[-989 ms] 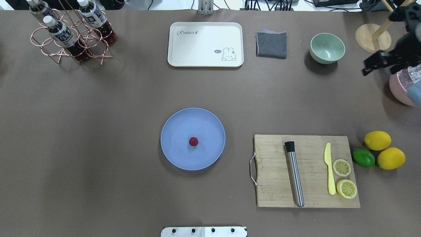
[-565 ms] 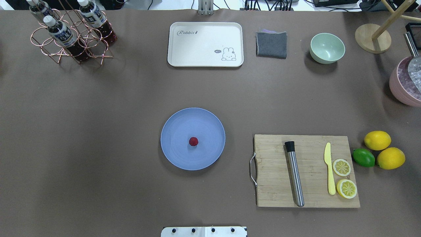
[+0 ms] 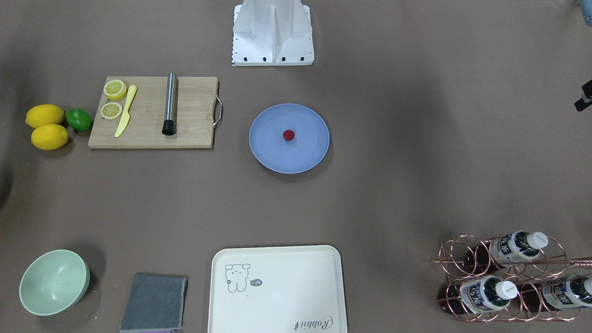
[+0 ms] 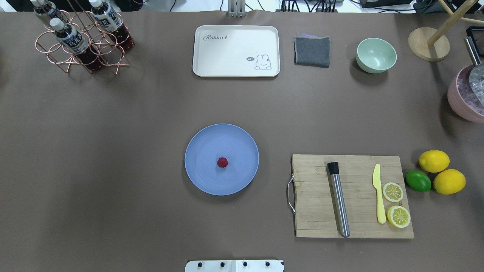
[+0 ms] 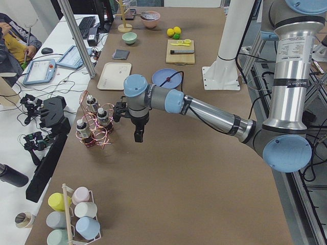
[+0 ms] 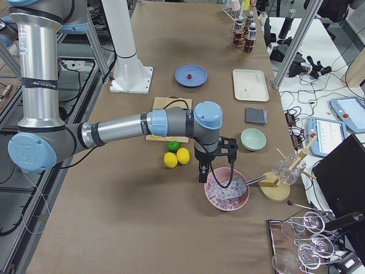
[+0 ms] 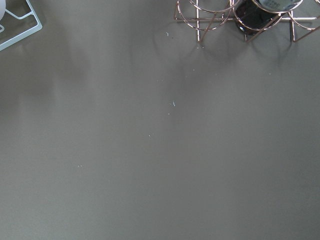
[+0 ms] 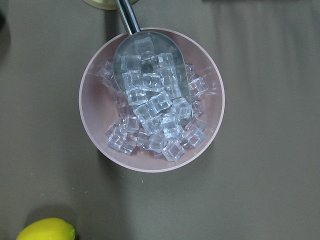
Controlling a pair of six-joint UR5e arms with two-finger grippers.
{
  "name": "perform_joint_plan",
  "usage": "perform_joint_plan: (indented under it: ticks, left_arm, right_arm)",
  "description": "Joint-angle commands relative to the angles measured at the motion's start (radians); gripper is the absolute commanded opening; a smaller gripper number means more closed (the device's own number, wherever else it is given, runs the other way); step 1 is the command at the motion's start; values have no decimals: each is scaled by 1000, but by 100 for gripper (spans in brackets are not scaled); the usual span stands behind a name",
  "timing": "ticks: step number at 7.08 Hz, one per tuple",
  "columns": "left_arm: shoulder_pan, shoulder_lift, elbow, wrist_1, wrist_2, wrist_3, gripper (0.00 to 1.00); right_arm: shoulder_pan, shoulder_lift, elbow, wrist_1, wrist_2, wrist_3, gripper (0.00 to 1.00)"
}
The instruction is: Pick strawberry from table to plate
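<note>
One strawberry (image 4: 222, 162), one plate (image 4: 204, 151). Two whole lemons (image 4: 433, 161), one lime (image 4: 418, 181), two lemon halves (image 4: 393, 192). One cutting board (image 4: 314, 211), one muddler (image 4: 338, 200), one yellow knife (image 4: 379, 196). One green bowl (image 4: 376, 56), one grey cloth (image 4: 312, 51), one tray (image 4: 227, 53). Three bottles (image 4: 70, 37), one wire rack (image 4: 117, 65). One pink bowl (image 8: 95, 125), one scoop (image 8: 125, 15), ice cubes (image 8: 160, 102) too many to count. One wooden stand (image 4: 428, 43).

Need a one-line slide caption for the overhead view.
Small dark-red strawberry rests near the centre of the round blue plate on the brown-grey table.
</note>
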Motion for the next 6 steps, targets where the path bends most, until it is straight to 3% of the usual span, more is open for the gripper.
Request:
perform_joint_plan:
  ticks: [1,6]
  left_arm:
    - [-20,-4,-12,-4,6,-6,98]
    - [-37,-4,-18,-18,52,0,97]
  right_arm:
    - [3,-15,7,21,8,1,100]
    - [-2,-1,-8,27,2,-2,100]
